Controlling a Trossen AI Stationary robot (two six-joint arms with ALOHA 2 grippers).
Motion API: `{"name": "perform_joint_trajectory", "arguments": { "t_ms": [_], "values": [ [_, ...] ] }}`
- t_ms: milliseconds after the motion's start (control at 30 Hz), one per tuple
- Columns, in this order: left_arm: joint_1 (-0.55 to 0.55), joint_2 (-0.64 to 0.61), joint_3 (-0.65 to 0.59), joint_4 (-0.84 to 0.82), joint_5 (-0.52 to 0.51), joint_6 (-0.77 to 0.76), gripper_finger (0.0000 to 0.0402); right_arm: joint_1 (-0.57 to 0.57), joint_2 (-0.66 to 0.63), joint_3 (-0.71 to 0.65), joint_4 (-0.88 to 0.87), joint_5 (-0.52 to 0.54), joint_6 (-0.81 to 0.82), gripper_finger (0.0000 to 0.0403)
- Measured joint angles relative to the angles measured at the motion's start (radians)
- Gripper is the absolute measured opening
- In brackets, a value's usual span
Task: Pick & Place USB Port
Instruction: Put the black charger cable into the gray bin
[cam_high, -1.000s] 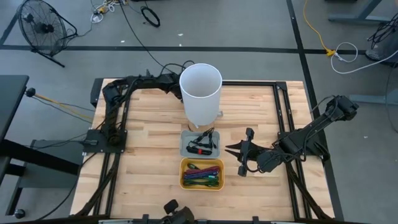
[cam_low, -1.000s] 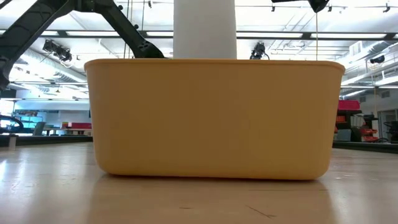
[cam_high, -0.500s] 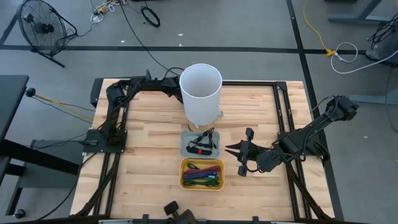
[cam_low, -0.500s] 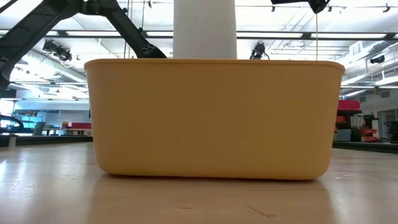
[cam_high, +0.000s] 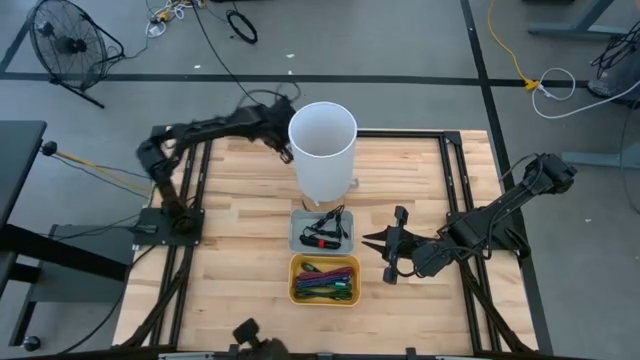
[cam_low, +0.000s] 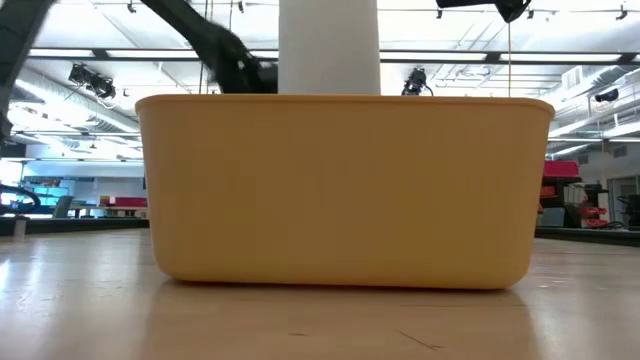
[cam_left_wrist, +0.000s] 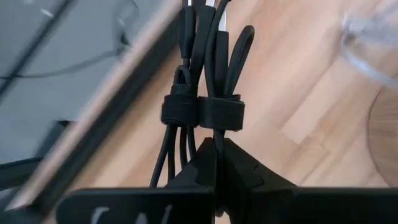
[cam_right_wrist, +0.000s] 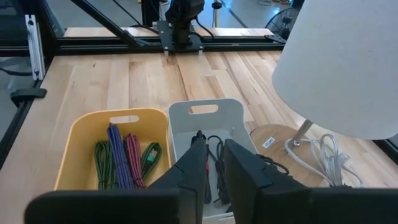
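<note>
A bundle of black USB cable (cam_left_wrist: 200, 74), bound by a black strap (cam_left_wrist: 202, 112), hangs over the table's far left part, beside a tall white lamp shade (cam_high: 322, 150). My left gripper (cam_high: 287, 153) is shut on it. A grey bin (cam_high: 320, 230) holds more black cables. In front of it stands a yellow bin (cam_high: 324, 280) with coloured cables, which fills the low view (cam_low: 345, 190). My right gripper (cam_high: 366, 238) waits to the right of the grey bin. Its fingers (cam_right_wrist: 214, 163) stand a narrow gap apart with nothing between them. My left gripper pinches the straight strands of the cable bundle (cam_left_wrist: 216, 132), just short of the strap, between its two fingers. The fingers slant steeply down and lie along the bundle. The bundle reaches on past the fingertips, clear of the wooden table.
The lamp's round wooden base (cam_right_wrist: 280, 140) and its white cord (cam_right_wrist: 317, 152) sit behind the grey bin. Black frame rails (cam_high: 455, 190) run along the table's sides and far edge. Bare wood (cam_high: 240, 250) lies to the left of both bins.
My left arm has risen at the table's far left. Its elbow has swung up and outward, while its gripper has stayed close to the lamp shade's left side. It shows blurred in the low view.
</note>
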Motion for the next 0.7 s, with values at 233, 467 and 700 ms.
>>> {"name": "perform_joint_trajectory", "arguments": {
  "t_ms": [233,467,700],
  "values": [
    [0.023,-0.288,0.001,-0.093,-0.033,0.002,0.0007,0.0,0.0,0.0,-0.001,-0.001,0.003,0.0058],
    [0.01,-0.56,0.002,-0.209,-0.035,-0.045,0.0007,0.0,0.0,0.0,-0.005,-0.003,0.004,0.0058],
    [-0.118,-0.762,0.002,-0.28,-0.017,-0.108,0.0007,0.0,0.0,0.0,-0.005,-0.003,0.004,0.0058]
  ]
}}
